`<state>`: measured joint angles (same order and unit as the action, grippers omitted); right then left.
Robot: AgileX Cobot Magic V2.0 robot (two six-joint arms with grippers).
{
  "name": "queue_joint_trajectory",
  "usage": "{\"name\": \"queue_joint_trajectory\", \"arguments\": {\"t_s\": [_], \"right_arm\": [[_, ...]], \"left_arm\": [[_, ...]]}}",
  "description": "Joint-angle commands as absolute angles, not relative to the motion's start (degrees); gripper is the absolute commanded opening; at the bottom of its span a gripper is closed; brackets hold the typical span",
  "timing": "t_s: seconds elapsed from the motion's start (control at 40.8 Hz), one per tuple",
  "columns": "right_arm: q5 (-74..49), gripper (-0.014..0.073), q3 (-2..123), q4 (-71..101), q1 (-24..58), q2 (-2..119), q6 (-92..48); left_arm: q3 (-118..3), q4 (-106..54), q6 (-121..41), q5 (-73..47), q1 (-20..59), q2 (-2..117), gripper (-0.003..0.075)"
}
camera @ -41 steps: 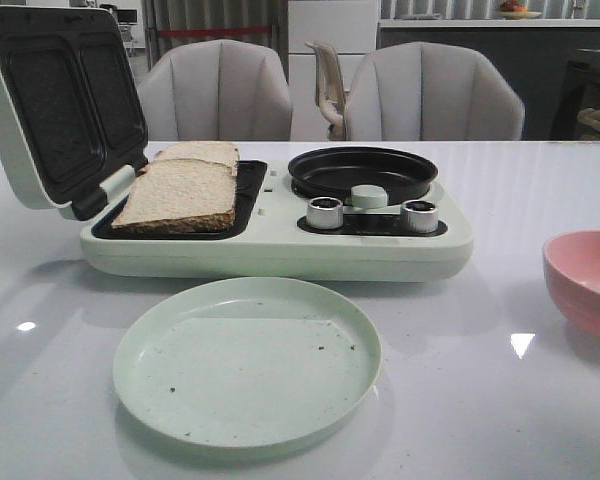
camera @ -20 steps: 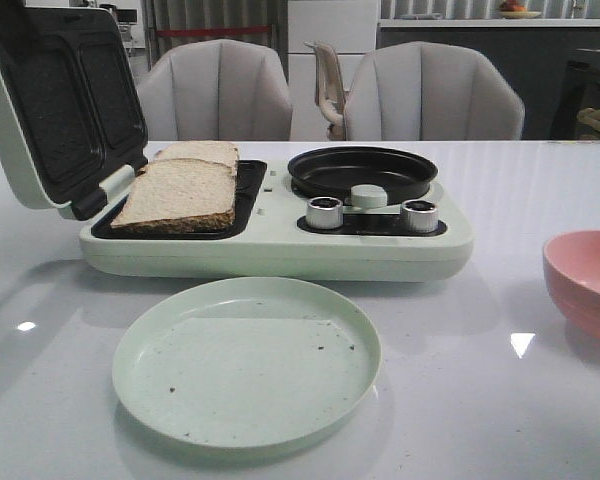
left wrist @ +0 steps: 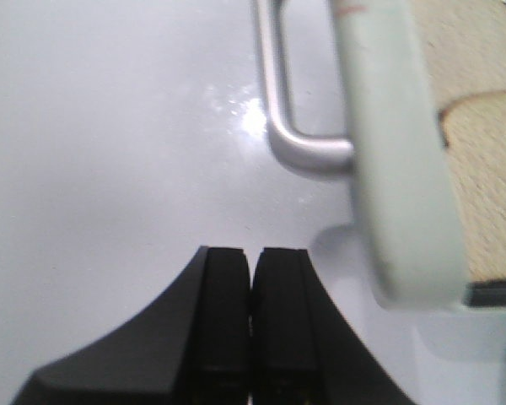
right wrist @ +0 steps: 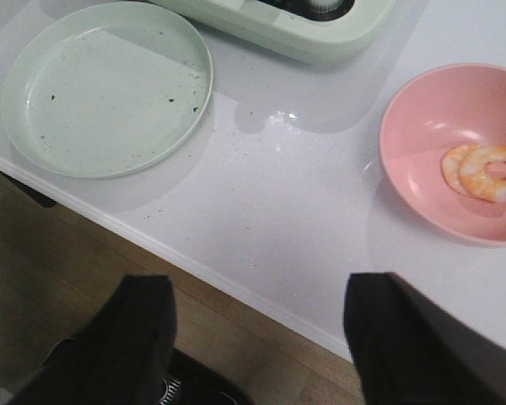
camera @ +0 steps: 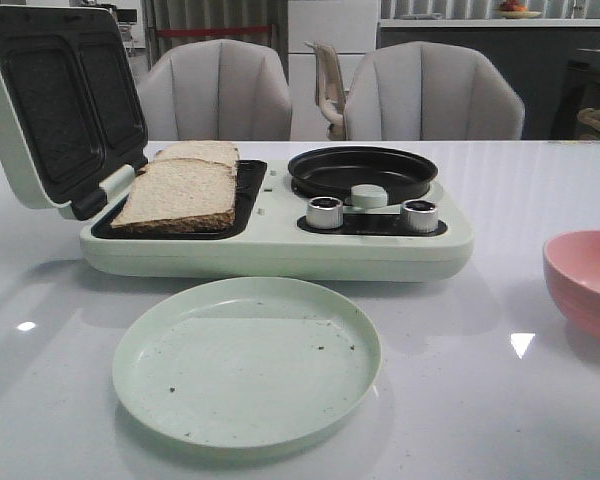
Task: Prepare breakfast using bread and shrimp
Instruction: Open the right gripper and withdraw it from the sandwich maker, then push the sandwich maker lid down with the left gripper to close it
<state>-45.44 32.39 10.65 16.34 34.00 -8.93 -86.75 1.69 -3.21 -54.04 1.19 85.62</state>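
Observation:
Two slices of bread (camera: 175,192) lie overlapping on the dark lower plate of the pale green sandwich maker (camera: 280,255), whose lid (camera: 60,100) stands open at the left. The shrimp (right wrist: 481,171) lie in the pink bowl (right wrist: 422,135) at the right. My left gripper (left wrist: 253,253) is shut and empty above the white table, beside the lid's green edge (left wrist: 396,169) and its metal handle (left wrist: 278,110); bread (left wrist: 485,186) shows past that edge. My right gripper (right wrist: 261,283) is open and empty over the table's front edge. Neither gripper shows in the front view.
A pale green plate (camera: 245,360) with dark crumbs sits in front of the sandwich maker. A black round pan (camera: 362,172) and two metal knobs (camera: 325,212) occupy the maker's right half. The pink bowl (camera: 585,285) stands near the right edge. Chairs stand behind the table.
Half a second ago a dark shape hung over the lid's top left corner in the front view; it is gone now. Bread, plate and bowl have not moved.

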Motion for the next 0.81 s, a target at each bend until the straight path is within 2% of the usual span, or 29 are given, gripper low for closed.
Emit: {"name": "queue_joint_trajectory", "arguments": {"t_s": [0.0, 0.221, 0.466, 0.785], "right_arm": [[-42.48, 0.0535, 34.02, 10.94, 16.07, 33.88, -8.87], [-42.48, 0.0535, 34.02, 10.94, 16.07, 33.88, -8.87], [-42.48, 0.0535, 34.02, 10.94, 16.07, 33.88, -8.87], [-42.48, 0.0535, 34.02, 10.94, 16.07, 33.88, -8.87]], "left_arm": [[-90.42, 0.0, -2.55, -48.0, -1.81, 86.76, 0.01], [-92.95, -3.56, -2.55, -41.17, -3.29, 94.22, 0.01], [-95.5, -16.76, -6.59, -41.93, -3.16, 99.99, 0.01], [-95.59, -32.5, -18.22, -47.01, -2.41, 99.53, 0.01]]}}
